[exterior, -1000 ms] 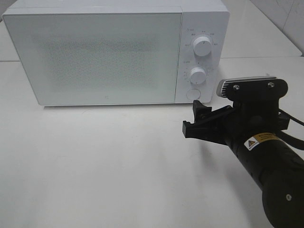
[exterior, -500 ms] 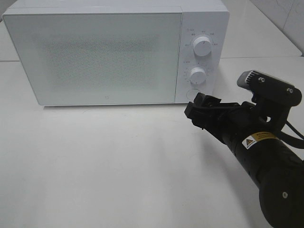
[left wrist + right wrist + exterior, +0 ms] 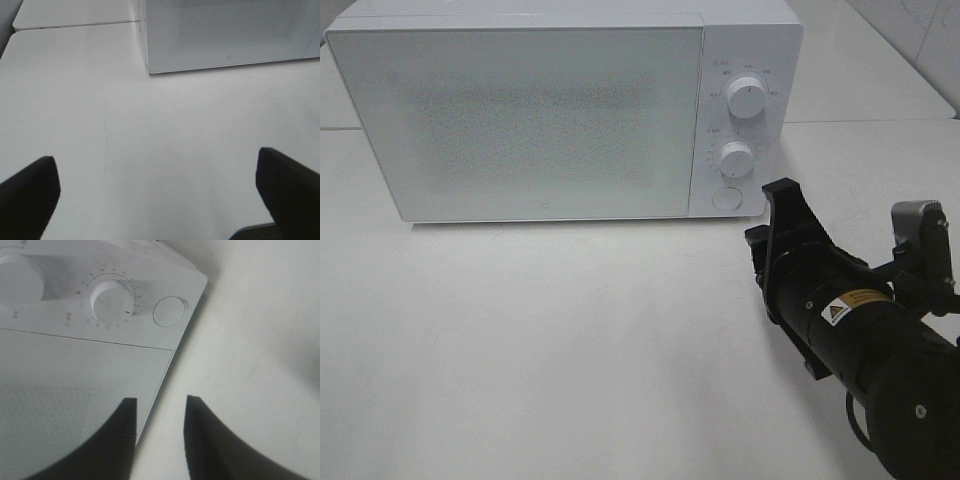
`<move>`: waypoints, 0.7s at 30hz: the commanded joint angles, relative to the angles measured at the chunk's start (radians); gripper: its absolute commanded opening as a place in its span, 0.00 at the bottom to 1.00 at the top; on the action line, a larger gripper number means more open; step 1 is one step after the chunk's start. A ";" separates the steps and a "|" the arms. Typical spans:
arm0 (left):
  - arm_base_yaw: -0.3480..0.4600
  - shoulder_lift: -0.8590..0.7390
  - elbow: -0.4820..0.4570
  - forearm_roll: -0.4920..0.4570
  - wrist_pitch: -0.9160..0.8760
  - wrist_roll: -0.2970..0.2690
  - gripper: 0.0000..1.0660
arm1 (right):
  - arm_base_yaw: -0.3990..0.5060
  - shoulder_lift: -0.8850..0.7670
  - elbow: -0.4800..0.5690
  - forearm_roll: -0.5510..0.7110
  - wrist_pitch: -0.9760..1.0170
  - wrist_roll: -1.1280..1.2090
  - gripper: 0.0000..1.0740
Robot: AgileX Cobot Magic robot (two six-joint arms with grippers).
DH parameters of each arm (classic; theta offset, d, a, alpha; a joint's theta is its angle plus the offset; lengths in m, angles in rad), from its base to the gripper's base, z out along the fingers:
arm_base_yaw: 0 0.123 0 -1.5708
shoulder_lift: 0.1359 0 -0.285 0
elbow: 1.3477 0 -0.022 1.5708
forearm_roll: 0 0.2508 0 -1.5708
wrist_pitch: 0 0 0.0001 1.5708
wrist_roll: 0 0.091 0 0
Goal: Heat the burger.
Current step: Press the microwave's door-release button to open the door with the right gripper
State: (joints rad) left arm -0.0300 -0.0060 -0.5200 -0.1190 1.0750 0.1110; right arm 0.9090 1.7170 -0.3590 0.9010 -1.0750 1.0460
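The burger is out of view. A white microwave (image 3: 540,110) stands at the back of the table with its door shut. My right gripper (image 3: 768,210) hovers just in front of the microwave's lower right corner, turned on its side. In the right wrist view its fingers (image 3: 160,402) stand a narrow gap apart with nothing between them, pointing at the door's edge below the round button (image 3: 169,311). My left gripper (image 3: 155,170) is wide open over bare table, a short way in front of the microwave (image 3: 225,30); the exterior view does not show it.
The control panel carries two knobs (image 3: 748,98) (image 3: 736,157) above the round button (image 3: 726,198). White table (image 3: 540,330) spreads in front of the microwave. A seam between tabletops (image 3: 75,25) runs along the back left.
My right gripper has rolled on its wrist, drawn back a little to the right from the round button, and its fingers have come much closer together. The left gripper has not moved.
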 commanded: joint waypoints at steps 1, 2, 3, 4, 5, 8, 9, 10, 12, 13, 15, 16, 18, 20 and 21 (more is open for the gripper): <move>0.006 -0.014 0.002 -0.006 -0.003 -0.005 0.94 | 0.006 -0.003 -0.007 -0.066 0.017 0.196 0.12; 0.006 -0.014 0.002 -0.006 -0.003 -0.005 0.94 | 0.006 -0.003 -0.007 -0.091 0.017 0.245 0.04; 0.006 -0.014 0.002 -0.006 -0.003 -0.005 0.94 | 0.006 -0.003 -0.007 -0.091 0.017 0.245 0.04; 0.006 -0.014 0.002 -0.006 -0.003 -0.005 0.94 | 0.006 -0.003 -0.007 -0.100 0.017 0.273 0.00; 0.006 -0.014 0.002 -0.006 -0.003 -0.005 0.94 | 0.006 -0.003 -0.007 -0.100 0.017 0.273 0.00; 0.006 -0.014 0.002 -0.006 -0.003 -0.005 0.94 | 0.006 -0.003 -0.007 -0.096 0.017 0.296 0.00; 0.006 -0.014 0.002 -0.006 -0.003 -0.005 0.94 | 0.006 -0.003 -0.007 -0.094 0.017 0.301 0.00; 0.006 -0.014 0.002 -0.006 -0.003 -0.005 0.94 | 0.005 -0.003 -0.007 -0.092 0.017 0.302 0.00; 0.006 -0.014 0.002 -0.006 -0.003 -0.005 0.94 | 0.005 -0.003 -0.010 -0.092 0.017 0.302 0.00; 0.006 -0.014 0.002 -0.006 -0.003 -0.005 0.94 | 0.005 -0.003 -0.011 -0.091 0.018 0.302 0.00; 0.006 -0.014 0.002 -0.006 -0.003 -0.005 0.94 | 0.005 -0.003 -0.013 -0.082 0.017 0.301 0.00; 0.006 -0.014 0.002 -0.006 -0.003 -0.005 0.94 | 0.005 -0.003 -0.013 -0.082 0.017 0.301 0.00; 0.006 -0.014 0.002 -0.006 -0.003 -0.005 0.94 | 0.002 -0.003 -0.013 -0.066 0.017 0.301 0.00; 0.006 -0.014 0.002 -0.006 -0.003 -0.005 0.94 | 0.002 -0.003 -0.013 -0.065 0.017 0.301 0.00; 0.006 -0.014 0.002 -0.006 -0.003 -0.005 0.94 | 0.002 -0.003 -0.013 -0.065 0.017 0.301 0.00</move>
State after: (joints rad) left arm -0.0300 -0.0060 -0.5200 -0.1190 1.0750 0.1110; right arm 0.9090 1.7170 -0.3620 0.8340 -1.0590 1.3410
